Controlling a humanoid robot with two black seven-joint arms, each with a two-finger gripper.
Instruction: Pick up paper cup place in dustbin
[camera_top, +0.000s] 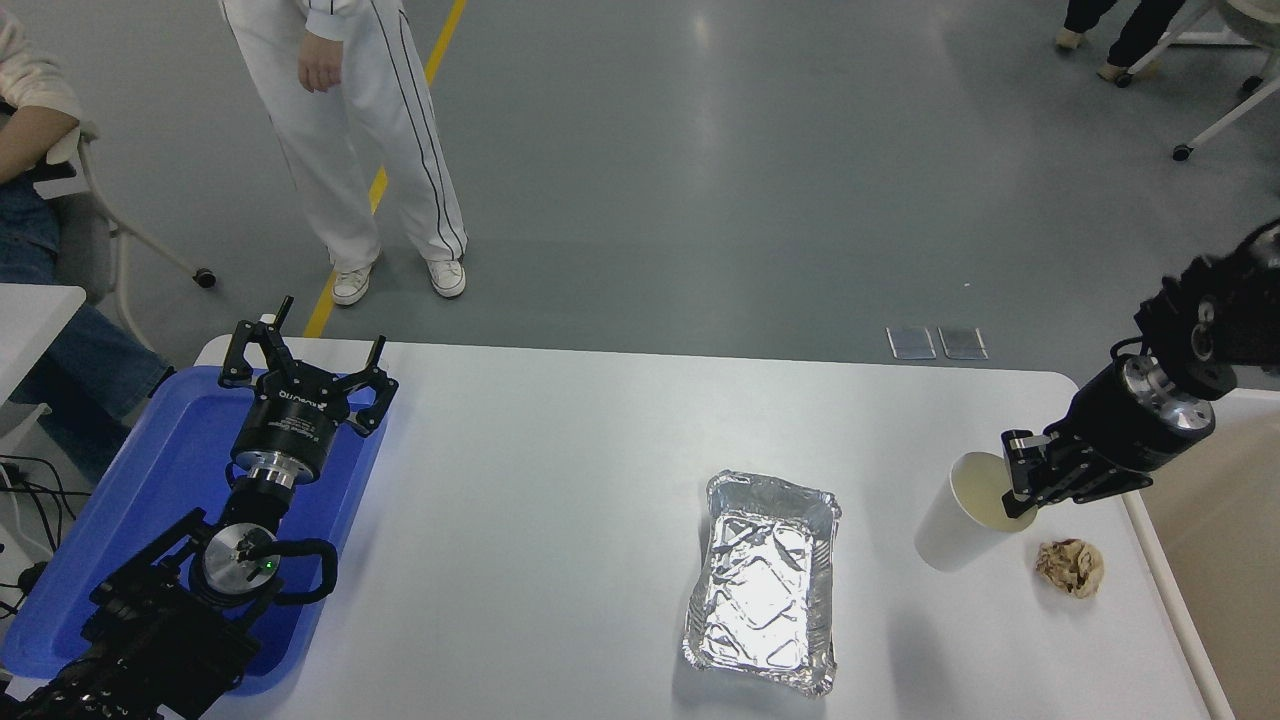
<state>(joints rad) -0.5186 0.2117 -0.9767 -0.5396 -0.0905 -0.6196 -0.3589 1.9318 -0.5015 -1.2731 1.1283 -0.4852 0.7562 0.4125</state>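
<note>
- Head view: right gripper (1020, 487) pinched on the far-side rim of the paper cup (958, 527), cup tilted, mouth facing the gripper, lifted over the white table (560, 480).
- Crumpled brown paper ball (1070, 567) just below the gripper, on the table.
- Foil tray (765, 580) well to the gripper's left.
- Dustbin (1215, 540) at the table's right edge, under the right arm.
- Left gripper (305, 375) spread apart, parked over the blue tray (150, 480).
</note>
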